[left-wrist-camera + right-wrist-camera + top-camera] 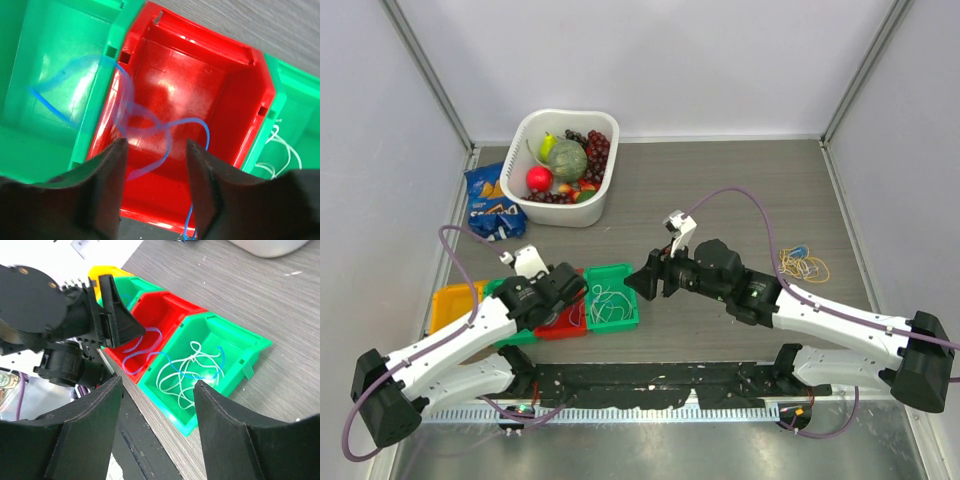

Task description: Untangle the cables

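Note:
A blue cable (190, 120) lies loose and blurred across the red bin (200, 75), one end looping over the wall of the green bin (45, 60) on its left. My left gripper (156, 145) hangs open just above the red bin, with the cable passing between its fingers unclamped. In the right wrist view the blue cable (170, 360) also trails into the right green bin (240, 340), over a tangle of white cables (187, 370). My right gripper (157, 385) stands open above that bin, holding nothing. More yellow-orange and blue cables (804, 264) lie on the table to the right.
A yellow bin (450, 300) ends the row of bins on the left. A white basket (535, 125) of fruit and a blue snack bag (490, 205) stand at the back left. Grey walls close in the table on three sides.

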Controlling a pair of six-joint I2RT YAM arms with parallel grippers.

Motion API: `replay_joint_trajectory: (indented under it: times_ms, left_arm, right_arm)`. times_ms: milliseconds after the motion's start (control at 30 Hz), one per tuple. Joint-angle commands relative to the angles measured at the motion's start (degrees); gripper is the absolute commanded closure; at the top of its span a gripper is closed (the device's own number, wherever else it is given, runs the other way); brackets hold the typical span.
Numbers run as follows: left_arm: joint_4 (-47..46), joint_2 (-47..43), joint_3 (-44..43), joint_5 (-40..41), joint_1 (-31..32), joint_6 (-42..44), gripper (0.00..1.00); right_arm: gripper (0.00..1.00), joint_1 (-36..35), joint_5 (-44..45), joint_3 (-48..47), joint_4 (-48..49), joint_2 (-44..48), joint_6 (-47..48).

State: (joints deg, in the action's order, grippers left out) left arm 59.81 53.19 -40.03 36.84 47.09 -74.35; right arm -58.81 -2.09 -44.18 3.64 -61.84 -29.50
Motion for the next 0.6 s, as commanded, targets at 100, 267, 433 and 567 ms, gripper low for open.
replay_joint_trajectory:
  times_ms: [100, 267, 433, 567]
  left_arm:
    - [-0.49, -3.88, -2.77, -2.73, -0.25, -0.36, 0.08]
    - [-4.07, -6.25, -5.41, -5.37, -0.25, 7.62, 0.13]
    - [-11.63, -5.82, -5.85, -10.11, -0.25, 16.59, 0.18]
    - [-10.52, -3.63, -7.69, -7.50, -0.16, 16.44, 0.15]
  right_arm:
    - [0.36, 0.88, 1.91, 1.90, -1.62, 2.25, 1.20]
    - [0.36, 2.03, 1.91, 2.61, -1.62, 3.48, 1.46]
    - [0.37, 3.43, 1.74, 2.61, -2.23, 3.66, 1.81]
    - [0.37, 3.44, 0.95, 3.40, -1.88, 3.75, 1.11]
